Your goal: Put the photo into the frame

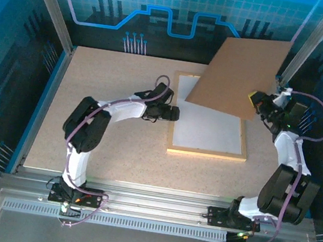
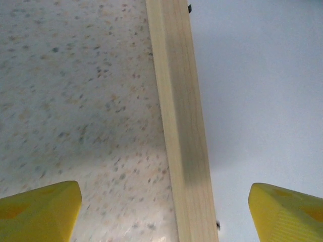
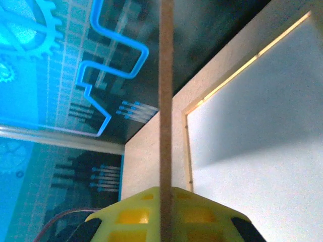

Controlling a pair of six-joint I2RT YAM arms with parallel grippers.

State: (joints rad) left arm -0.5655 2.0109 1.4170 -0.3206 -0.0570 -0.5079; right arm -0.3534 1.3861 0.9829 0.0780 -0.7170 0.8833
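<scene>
Hidden: a far corner of the frame (image 1: pixel 205 153) lay under the brown board (image 1: pixel 241 78).
Left pincer (image 1: pixel 175 113): gaped wide, low astride the frame's left rail.
Right pincer (image 1: pixel 255 98): clamped the board's edge, raised by the right edge of the desk (image 1: pixel 114 150).

Top view: high and behind the arm bases (image 1: pixel 77 195), tilted down over the whole tabletop (image 1: pixel 115 144) to the blue back wall (image 1: pixel 183 15). Left wrist view: very near, steeply down past the left hand (image 2: pixel 162 212) onto one frame (image 2: pixel 181 126) rail. Right wrist view: near, sighting along a brown board (image 3: pixel 166 91) edge from the right hand (image 3: pixel 165 217), toward that wall. All three share the frame.
</scene>
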